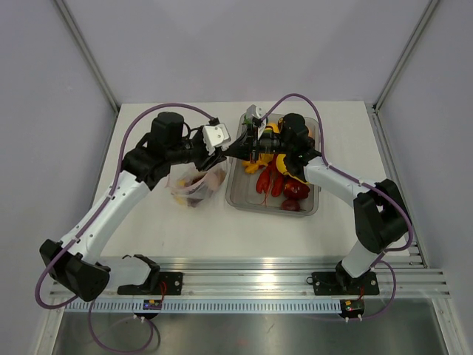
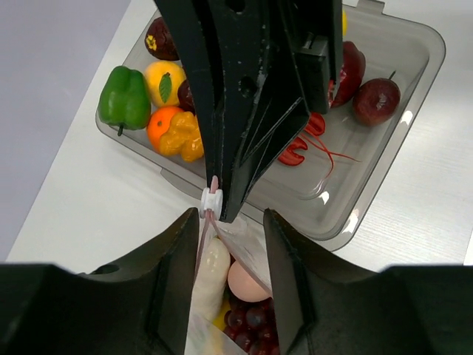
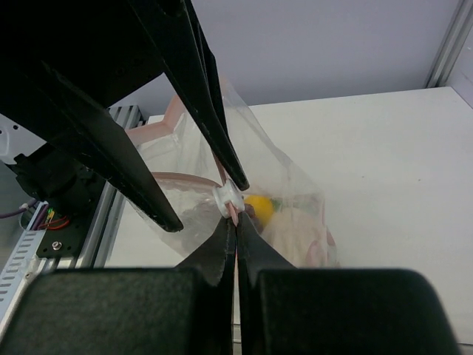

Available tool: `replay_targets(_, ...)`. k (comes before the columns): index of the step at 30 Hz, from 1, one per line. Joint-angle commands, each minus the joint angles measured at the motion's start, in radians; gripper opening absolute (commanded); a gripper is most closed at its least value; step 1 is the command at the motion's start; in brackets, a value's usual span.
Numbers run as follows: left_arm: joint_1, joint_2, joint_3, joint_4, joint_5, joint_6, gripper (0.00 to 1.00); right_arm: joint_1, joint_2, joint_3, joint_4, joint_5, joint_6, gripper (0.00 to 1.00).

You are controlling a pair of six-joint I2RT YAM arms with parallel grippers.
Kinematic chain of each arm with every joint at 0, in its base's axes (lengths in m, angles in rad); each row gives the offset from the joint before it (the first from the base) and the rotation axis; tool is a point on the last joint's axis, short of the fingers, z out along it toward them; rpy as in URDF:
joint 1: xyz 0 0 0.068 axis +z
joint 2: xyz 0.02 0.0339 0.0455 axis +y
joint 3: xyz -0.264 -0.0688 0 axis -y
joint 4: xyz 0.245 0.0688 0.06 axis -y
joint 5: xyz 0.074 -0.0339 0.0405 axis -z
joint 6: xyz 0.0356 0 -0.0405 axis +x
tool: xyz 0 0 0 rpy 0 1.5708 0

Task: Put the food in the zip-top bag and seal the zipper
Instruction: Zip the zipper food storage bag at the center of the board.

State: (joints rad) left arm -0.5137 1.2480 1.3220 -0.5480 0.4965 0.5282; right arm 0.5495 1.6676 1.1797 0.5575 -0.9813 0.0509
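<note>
Limp, slippery film, the zip-top bag [image 3: 295, 192] likely handles best by its stiffer zipper [image 3: 228, 197], pinched in the closed right hand [image 3: 236, 222]; the left hand [image 2: 230, 218] gapes open.

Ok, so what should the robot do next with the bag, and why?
Probably the left pincer should close on the white slider and drag it along the zipper: the right one pinches the strip there, food sits in the zip-top bag, and the mouth looks open.

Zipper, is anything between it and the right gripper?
Nothing visible. The right gripper is shut on the zipper, right at its white slider on the mouth of the bag.
</note>
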Motion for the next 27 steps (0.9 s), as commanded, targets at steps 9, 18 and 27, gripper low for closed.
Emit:
replay_targets(9, 0.037, 0.074, 0.143, -0.108, 0.171, 0.067, 0.29, 0.001, -0.039, 0.023, 0.087, -0.025, 0.015, 0.00)
replay_targets(18, 0.038, 0.103, 0.154, -0.119, 0.194, 0.064, 0.27, 0.001, -0.039, 0.023, 0.090, -0.031, 0.020, 0.00)
replay_targets(27, 0.038, 0.111, 0.158, -0.145, 0.177, 0.065, 0.00, 0.001, -0.043, 0.017, 0.097, 0.001, 0.020, 0.00)
